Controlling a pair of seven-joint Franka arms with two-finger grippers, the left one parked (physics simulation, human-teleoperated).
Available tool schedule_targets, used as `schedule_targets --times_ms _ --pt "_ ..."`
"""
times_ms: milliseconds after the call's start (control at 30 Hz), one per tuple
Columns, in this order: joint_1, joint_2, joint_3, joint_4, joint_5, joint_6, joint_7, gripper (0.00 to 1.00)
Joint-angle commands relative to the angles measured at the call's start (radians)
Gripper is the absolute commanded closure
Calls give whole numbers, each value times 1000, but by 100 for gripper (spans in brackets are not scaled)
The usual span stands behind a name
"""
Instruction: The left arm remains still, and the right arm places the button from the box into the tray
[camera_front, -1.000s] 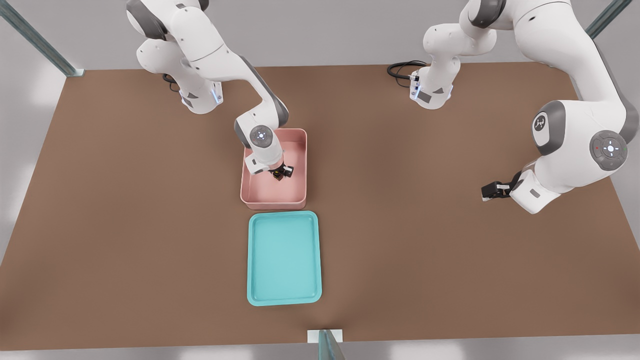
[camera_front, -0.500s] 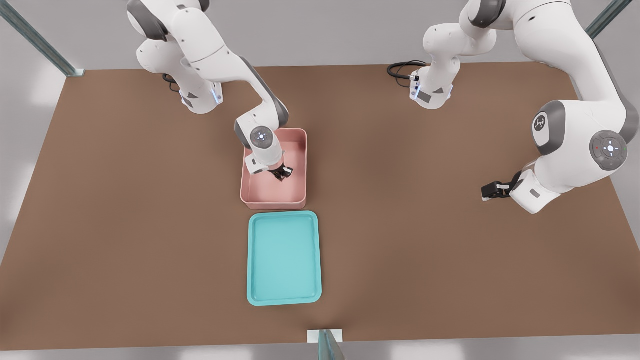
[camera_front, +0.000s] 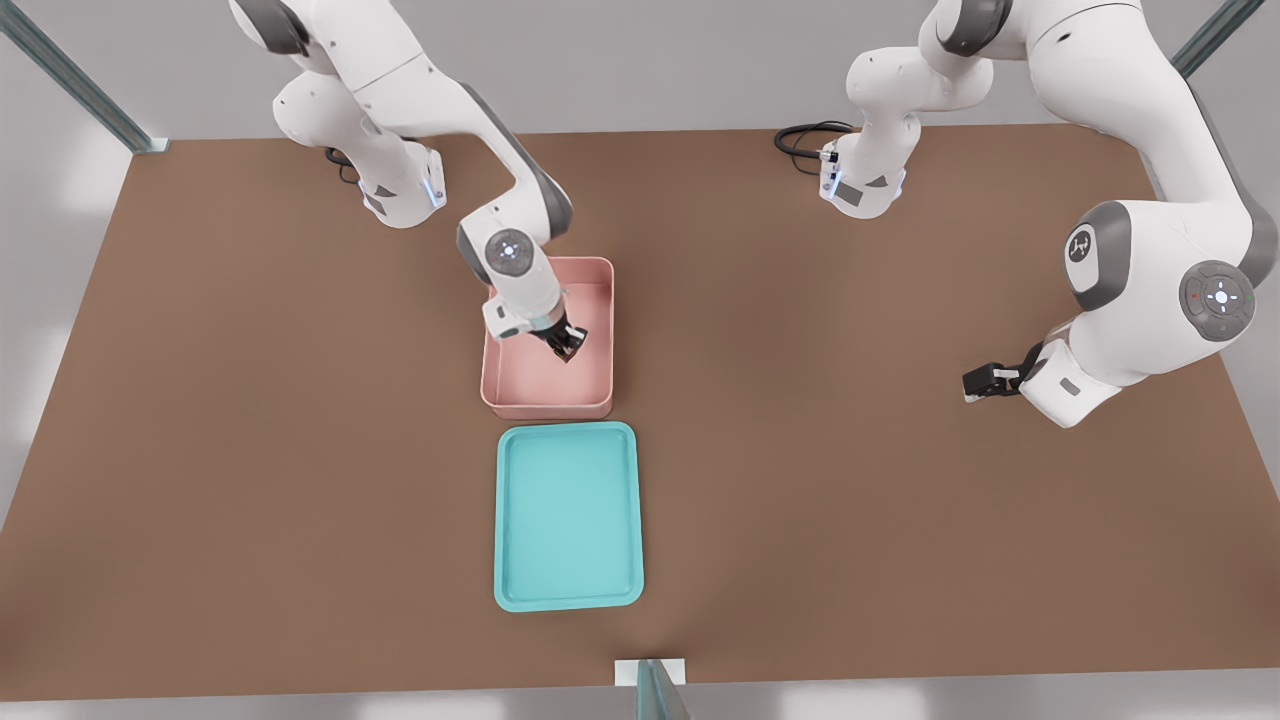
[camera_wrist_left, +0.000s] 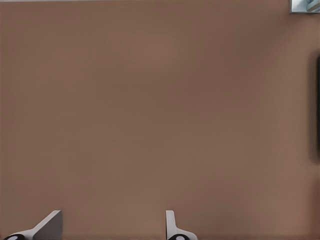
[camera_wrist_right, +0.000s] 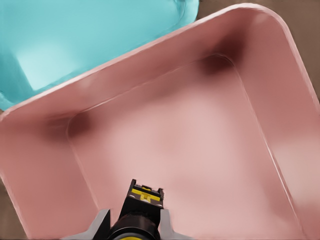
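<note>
The pale pink box (camera_front: 545, 408) stands mid-table, with the teal tray (camera_front: 568, 515) just in front of it on the near side. My gripper (camera_front: 566, 345) hangs inside the box, near its wall on the front view's right. In the right wrist view the gripper (camera_wrist_right: 133, 216) is shut on the button (camera_wrist_right: 145, 196), whose yellow cap and dark base show between the fingers (camera_wrist_right: 101, 223). The button hangs above the box floor (camera_wrist_right: 200, 125). A corner of the tray (camera_wrist_right: 75, 35) shows beyond the box wall.
The parked arm (camera_front: 1150, 300) stands at the front view's right, its black gripper (camera_front: 990, 380) high over the brown table. A black cable (camera_front: 800, 135) lies by its base at the back. A metal post (camera_front: 650, 685) sits at the near table edge.
The fingers closed on the button. The wrist then rose and shifted slightly toward the front view's left, taking the button up off the box floor.
</note>
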Motion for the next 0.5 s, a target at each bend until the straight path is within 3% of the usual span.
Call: schedule_targets --times_ms 0,167,333,467 --pt "-3 -17 -5 18 -7 -81 22 55" --pt "-7 -17 -72 133 -52 -173 12 55" --pt "-84 10 -77 245 -75 -229 -11 55" --pt "-142 122 -69 401 -83 -278 -29 55"
